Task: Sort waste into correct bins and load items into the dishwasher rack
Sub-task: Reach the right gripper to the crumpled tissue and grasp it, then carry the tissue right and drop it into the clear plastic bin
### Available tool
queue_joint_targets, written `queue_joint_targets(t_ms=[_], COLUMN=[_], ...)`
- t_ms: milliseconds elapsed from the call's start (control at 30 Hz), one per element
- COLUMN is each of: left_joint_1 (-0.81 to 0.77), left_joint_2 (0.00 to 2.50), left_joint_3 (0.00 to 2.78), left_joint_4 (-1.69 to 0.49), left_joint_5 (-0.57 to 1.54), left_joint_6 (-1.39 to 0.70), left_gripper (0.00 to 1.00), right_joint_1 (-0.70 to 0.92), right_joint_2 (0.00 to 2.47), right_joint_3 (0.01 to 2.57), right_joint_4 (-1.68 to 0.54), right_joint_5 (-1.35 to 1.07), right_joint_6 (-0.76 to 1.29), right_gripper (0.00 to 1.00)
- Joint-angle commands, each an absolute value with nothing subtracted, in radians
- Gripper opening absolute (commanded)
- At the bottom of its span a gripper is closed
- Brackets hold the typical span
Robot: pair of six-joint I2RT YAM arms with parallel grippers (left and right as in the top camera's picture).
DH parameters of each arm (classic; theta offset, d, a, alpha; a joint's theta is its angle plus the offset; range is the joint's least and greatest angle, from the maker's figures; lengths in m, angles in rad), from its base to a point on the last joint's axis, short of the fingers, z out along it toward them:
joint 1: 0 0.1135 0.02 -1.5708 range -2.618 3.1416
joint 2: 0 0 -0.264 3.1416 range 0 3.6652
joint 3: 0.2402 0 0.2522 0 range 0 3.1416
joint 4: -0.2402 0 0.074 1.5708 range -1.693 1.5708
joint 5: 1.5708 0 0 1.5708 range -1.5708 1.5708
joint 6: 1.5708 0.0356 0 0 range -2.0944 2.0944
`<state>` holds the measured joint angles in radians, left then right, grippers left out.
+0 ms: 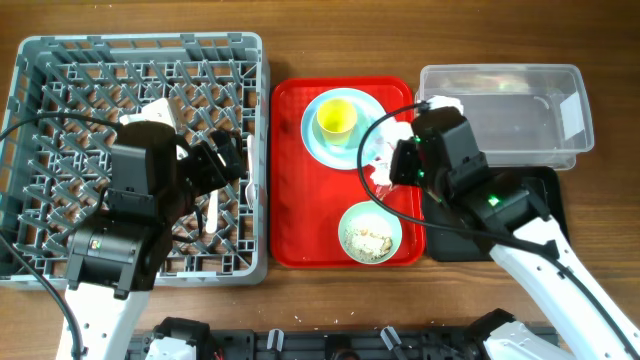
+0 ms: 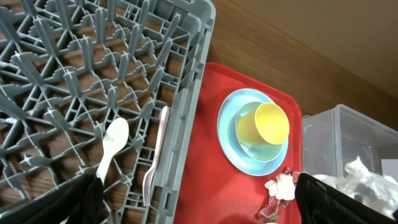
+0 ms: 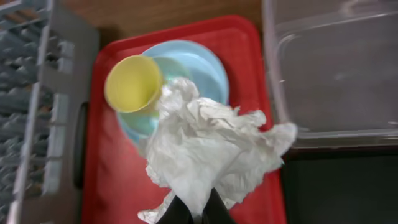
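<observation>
**Paper Wad in the Pinch, Tub Waiting**

Left of the red tray [image 1: 300, 200], the big grey rack [image 1: 60, 60] is sitting on the table. The left gripper [image 1: 222, 160] is hanging over the rack's side nearest the tray. Its fingers [image 2: 78, 199] are standing wide apart and holding nothing. Under it, the white spoon [image 2: 112, 144] and fork [image 2: 155, 158] are lying in the rack.

On the far half of the red tray, the yellow cup [image 1: 337, 118] is sitting on the blue plate [image 1: 375, 108]. On the near half, the green bowl [image 1: 370, 235] is holding rice crumbs.

Over the right side of the tray, the right gripper [image 3: 194, 213] is pinching the white paper wad [image 3: 205, 140]. Its fingers are squeezed together on one low corner only. The clear tub [image 1: 510, 120] is waiting just right of the tray, with the black tray [image 1: 545, 182] next to it.

What could go wrong, I think, is that the paper is big and floppy, and only a corner is being held. It could slide out and drop back onto the red tray. A loose flap is hanging in the air, clear of the cup, so a quick pull shouldn't tip the cup. A flap could also catch on the tub's edge.

The wad's long way seems to be running from the fingers toward the plate, with one flap poking out toward the tub.
</observation>
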<state>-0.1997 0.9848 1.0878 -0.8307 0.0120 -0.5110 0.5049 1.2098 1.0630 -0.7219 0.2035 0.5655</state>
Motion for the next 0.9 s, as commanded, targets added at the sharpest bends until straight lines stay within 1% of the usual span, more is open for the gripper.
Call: queue_joint_targets(t_ms=[0, 33, 167, 233, 333, 367, 467, 500, 567, 667, 700, 733, 767, 867], left_joint_1=[-0.193, -0.193, -0.193, -0.193, -0.193, -0.193, -0.193, -0.193, -0.193, -0.193, -0.193, -0.193, -0.193, -0.193], left_joint_2=[0.985, 0.985, 0.985, 0.985, 0.985, 0.985, 0.985, 0.985, 0.985, 0.985, 0.985, 0.985, 0.985, 0.985], left_joint_3=[1.102, 1.102, 1.102, 1.102, 1.102, 1.102, 1.102, 1.102, 1.102, 1.102, 1.102, 1.102, 1.102, 1.102], left_joint_4=[-0.829, -0.829, -0.829, -0.829, -0.829, -0.829, -0.829, -0.829, -0.829, -0.829, -0.829, -0.829, -0.829, -0.829], left_joint_5=[0.002, 0.002, 0.002, 0.002, 0.002, 0.002, 0.002, 0.002, 0.002, 0.002, 0.002, 0.002, 0.002, 0.002], left_joint_6=[-0.506, -0.506, -0.506, -0.506, -0.506, -0.506, -0.506, -0.506, -0.506, -0.506, -0.506, -0.506, -0.506, -0.506], left_gripper=[1.00, 1.00, 1.00, 1.00, 1.00, 1.00, 1.00, 1.00, 1.00, 1.00, 1.00, 1.00, 1.00, 1.00], right_joint_1=[0.496, 0.495, 0.496, 0.496, 0.496, 0.496, 0.496, 0.496, 0.496, 0.496, 0.496, 0.496, 0.496, 0.496], right_joint_2=[1.230, 1.238, 1.291, 1.334, 1.442, 1.487, 1.641, 1.664, 1.705, 1.730, 1.730, 1.730, 1.730, 1.730], right_joint_3=[1.066, 1.066, 1.057, 1.036, 1.002, 1.000, 1.000, 1.000, 1.000, 1.000, 1.000, 1.000, 1.000, 1.000], right_joint_4=[-0.723, -0.717, -0.691, -0.689, -0.683, -0.679, -0.623, -0.600, -0.557, -0.535, -0.533, -0.532, -0.533, -0.532], right_joint_5=[0.411, 0.394, 0.105, -0.008, -0.008, 0.020, 0.141, 0.134, 0.094, 0.078, 0.082, 0.081, 0.081, 0.081], right_joint_6=[0.554, 0.557, 0.516, 0.466, 0.388, 0.381, 0.393, 0.393, 0.391, 0.391, 0.389, 0.388, 0.389, 0.385], right_gripper=[0.04, 0.04, 0.04, 0.08, 0.13, 0.17, 0.19, 0.21, 0.29, 0.45, 0.54, 0.60, 0.64, 0.67])
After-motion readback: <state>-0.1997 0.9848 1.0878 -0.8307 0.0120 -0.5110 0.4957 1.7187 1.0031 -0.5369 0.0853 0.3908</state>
